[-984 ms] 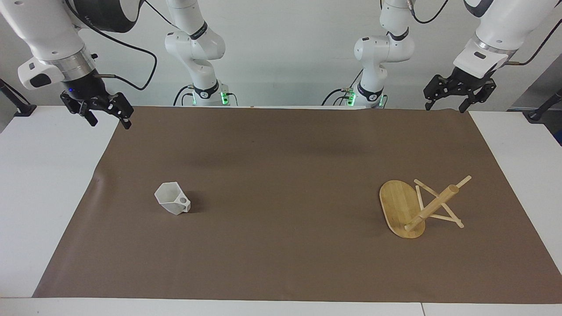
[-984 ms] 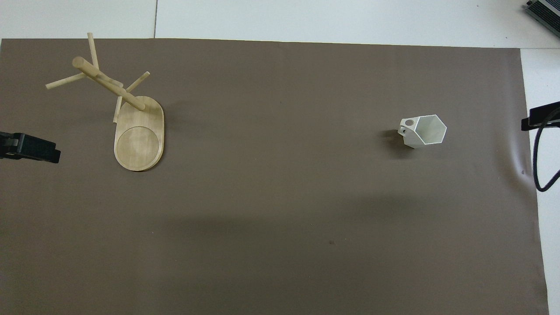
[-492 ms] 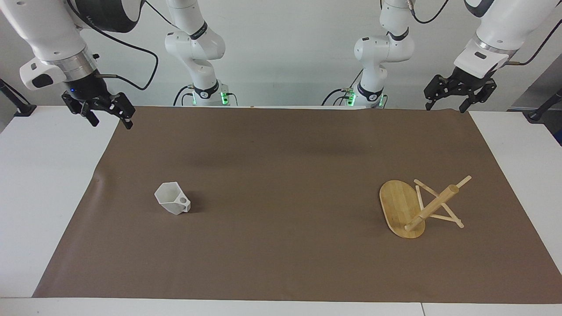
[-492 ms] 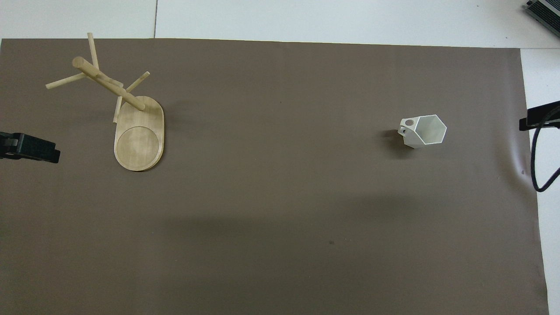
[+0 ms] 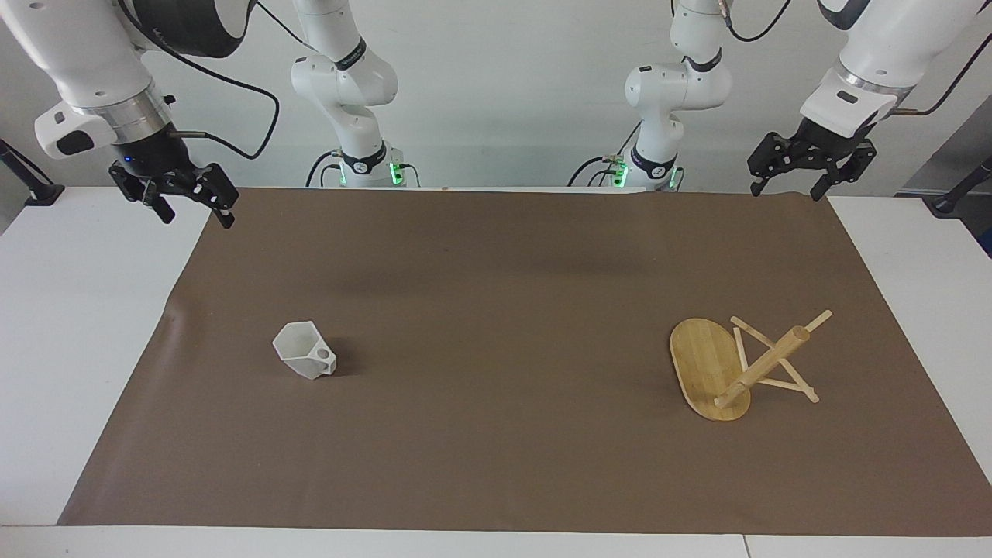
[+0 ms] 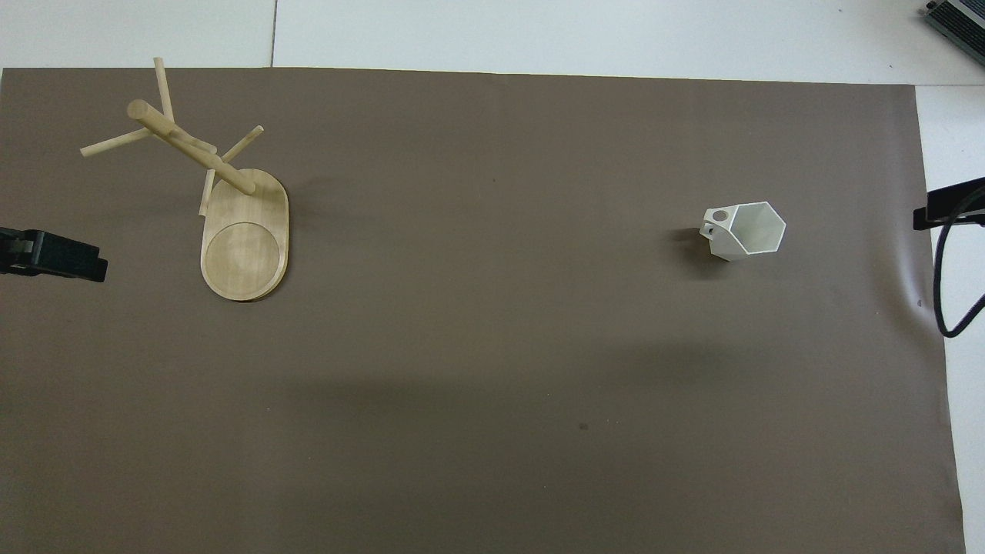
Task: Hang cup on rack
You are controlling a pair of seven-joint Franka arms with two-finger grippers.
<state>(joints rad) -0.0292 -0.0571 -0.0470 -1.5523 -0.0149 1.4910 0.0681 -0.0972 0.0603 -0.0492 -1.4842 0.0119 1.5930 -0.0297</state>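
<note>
Right gripper (image 5: pixel 172 196) raised over the brown mat's (image 5: pixel 496 310) corner at its own end, jaws wide, holding nothing. Left gripper (image 5: pixel 810 167) likewise at its end, waiting. Farther out: white faceted cup (image 5: pixel 305 350), six-sided rim, pierced blocky handle, upright, toward right arm's end. Bamboo rack (image 5: pixel 725 372) well apart, toward left arm's end.

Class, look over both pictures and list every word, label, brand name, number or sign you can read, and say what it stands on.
None: no readable text anywhere.
The cup: plain white, no print.
The rack: bare bamboo, no label.
The brown mat: unmarked.
The arm bases show green lights, which are not writing.
A dark marking on the right arm's curved housing is too small to read.
</note>
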